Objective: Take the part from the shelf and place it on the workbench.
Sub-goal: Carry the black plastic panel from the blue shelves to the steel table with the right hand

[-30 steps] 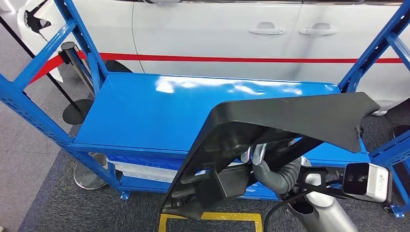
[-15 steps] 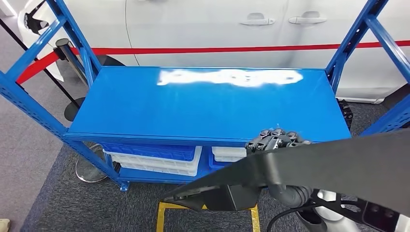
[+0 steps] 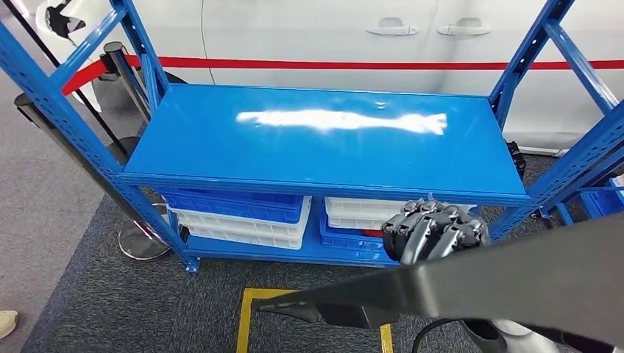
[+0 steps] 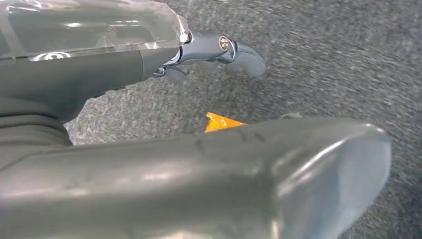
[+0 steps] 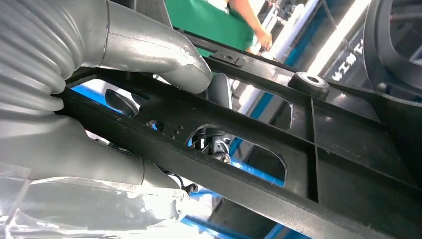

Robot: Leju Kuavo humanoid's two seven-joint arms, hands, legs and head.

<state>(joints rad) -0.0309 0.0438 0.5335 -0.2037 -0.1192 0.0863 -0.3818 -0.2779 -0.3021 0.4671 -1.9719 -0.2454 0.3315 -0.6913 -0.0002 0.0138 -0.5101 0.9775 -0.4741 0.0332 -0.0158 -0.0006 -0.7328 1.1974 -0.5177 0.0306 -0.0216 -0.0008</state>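
1. A large black part (image 3: 508, 283) is seen across the lower right of the head view, stretching from a pointed end at the lower centre up to the right edge of the frame.
2. The part is held by the right hand (image 3: 434, 232), whose dark fingers (image 3: 423, 220) are curled over its upper edge, right of centre in the frame.
3. In the right wrist view the same part (image 5: 278, 149) is seen from its ribbed, cut-out side, and the thick grey thumb (image 5: 154, 50) of the right hand (image 5: 99, 99) is pressed on one of its bars, with the bar passing between thumb and palm.
4. The blue shelf (image 3: 324, 140) is placed in the upper middle of the head view, and the part is apart from it, in front of its front edge.
5. White and blue bins (image 3: 243, 217) are stored on the lower level of the shelf.
6. A yellow floor marking (image 3: 254, 316) is seen on the grey carpet at the lower centre.
7. In the left wrist view the left hand (image 4: 209, 52) is seen above carpet, its fingers apart and nothing held in it.
8. A white car (image 3: 331, 29) with a red barrier belt in front of it is standing behind the shelf, at the top of the frame.
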